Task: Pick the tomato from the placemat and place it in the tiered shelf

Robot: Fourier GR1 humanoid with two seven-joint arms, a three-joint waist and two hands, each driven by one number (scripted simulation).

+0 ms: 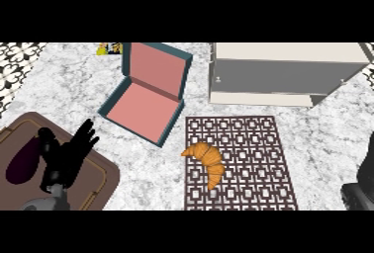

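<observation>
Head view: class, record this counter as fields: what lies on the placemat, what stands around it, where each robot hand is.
on placemat: orange croissant on the brown lattice-patterned placemat; no tomato visible
beyond placemat: cream and grey tiered shelf
left of placemat: open teal box with pink lining
left: left robot hand, open, over the brown tray
right: right robot hand at the view's right edge

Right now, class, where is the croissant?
In the head view the croissant lies on the left side of the placemat, its upper tip at the mat's left edge, near the open box.
</observation>
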